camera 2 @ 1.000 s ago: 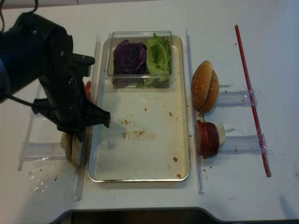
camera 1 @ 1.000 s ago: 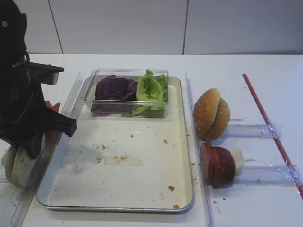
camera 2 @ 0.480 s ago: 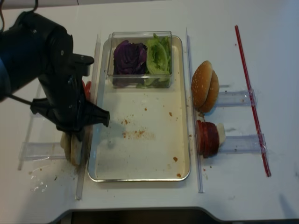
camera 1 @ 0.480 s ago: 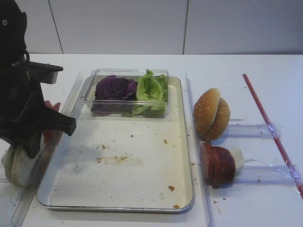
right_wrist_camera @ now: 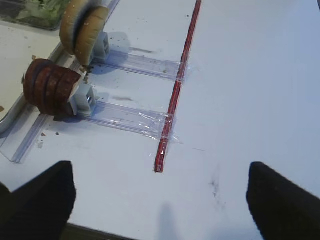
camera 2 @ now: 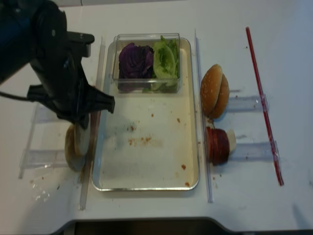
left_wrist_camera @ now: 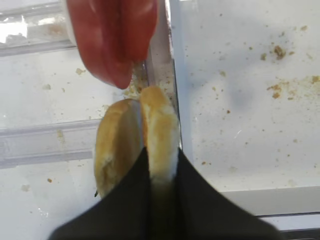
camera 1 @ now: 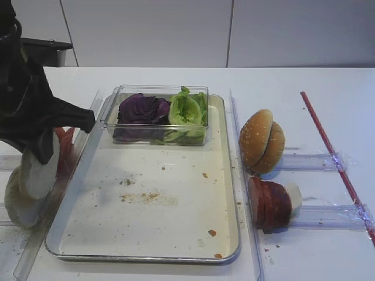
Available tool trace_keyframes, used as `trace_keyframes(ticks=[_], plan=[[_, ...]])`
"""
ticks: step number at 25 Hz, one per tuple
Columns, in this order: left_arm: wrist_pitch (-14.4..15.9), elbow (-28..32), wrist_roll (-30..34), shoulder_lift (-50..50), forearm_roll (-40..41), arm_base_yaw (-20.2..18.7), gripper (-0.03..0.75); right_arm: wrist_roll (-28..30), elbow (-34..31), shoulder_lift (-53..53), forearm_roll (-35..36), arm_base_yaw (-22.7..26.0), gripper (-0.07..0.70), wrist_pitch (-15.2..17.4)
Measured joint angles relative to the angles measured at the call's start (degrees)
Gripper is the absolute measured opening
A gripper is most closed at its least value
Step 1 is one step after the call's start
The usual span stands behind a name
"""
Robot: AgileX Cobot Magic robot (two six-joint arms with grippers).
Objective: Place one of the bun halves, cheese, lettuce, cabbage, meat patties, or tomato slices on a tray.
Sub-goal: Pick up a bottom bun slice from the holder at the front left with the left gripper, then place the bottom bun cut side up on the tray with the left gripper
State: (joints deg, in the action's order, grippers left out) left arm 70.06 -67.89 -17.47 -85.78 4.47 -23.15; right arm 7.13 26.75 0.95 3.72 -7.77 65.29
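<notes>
My left gripper [left_wrist_camera: 162,156] [camera 1: 40,157] is shut on a pale bun half [left_wrist_camera: 160,127] [camera 1: 40,172] and holds it on edge, lifted just left of the tray [camera 1: 176,175] [camera 2: 146,187]. A second bun half [left_wrist_camera: 116,150] [camera 1: 17,202] stands below it in the left rack. Tomato slices [left_wrist_camera: 112,35] [camera 1: 64,149] stand just behind. Lettuce [camera 1: 186,108] and purple cabbage [camera 1: 140,108] lie in a clear box at the tray's back. Meat patties [camera 1: 268,204] [right_wrist_camera: 50,90] stand on edge right of the tray. Cheese is out of view. My right gripper [right_wrist_camera: 162,200] is open over bare table.
A sesame bun [camera 1: 262,140] stands in a clear rack right of the tray. A red strip [camera 1: 334,158] [right_wrist_camera: 177,82] runs along the far right. Clear plastic rails [camera 1: 240,175] flank both long sides of the tray. Crumbs dot the tray.
My left gripper has risen and drawn back a little with one bun half in it, pulling that half up away from the other one in the rack.
</notes>
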Motion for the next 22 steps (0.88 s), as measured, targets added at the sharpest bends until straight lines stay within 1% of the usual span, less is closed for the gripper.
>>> trace_keyframes(ticks=[9, 11, 16, 20, 22], plan=[[0.24, -1.17, 0.18, 3.85, -5.27, 0.0, 0.036, 0.0, 0.0, 0.0, 0.0, 0.0, 0.693, 0.0], [0.24, -1.27, 1.66, 4.34, -7.71, 0.0, 0.036, 0.0, 0.0, 0.0, 0.0, 0.0, 0.693, 0.0], [0.33, -1.3, 8.12, 4.22, -17.07, 0.0, 0.036, 0.0, 0.0, 0.0, 0.0, 0.0, 0.693, 0.1], [-2.12, -1.39, 12.03, 2.81, -22.15, 0.0, 0.035, 0.0, 0.0, 0.0, 0.0, 0.0, 0.693, 0.1], [-3.43, -1.39, 13.02, 1.3, -23.72, 0.0, 0.035, 0.0, 0.0, 0.0, 0.0, 0.0, 0.693, 0.1]])
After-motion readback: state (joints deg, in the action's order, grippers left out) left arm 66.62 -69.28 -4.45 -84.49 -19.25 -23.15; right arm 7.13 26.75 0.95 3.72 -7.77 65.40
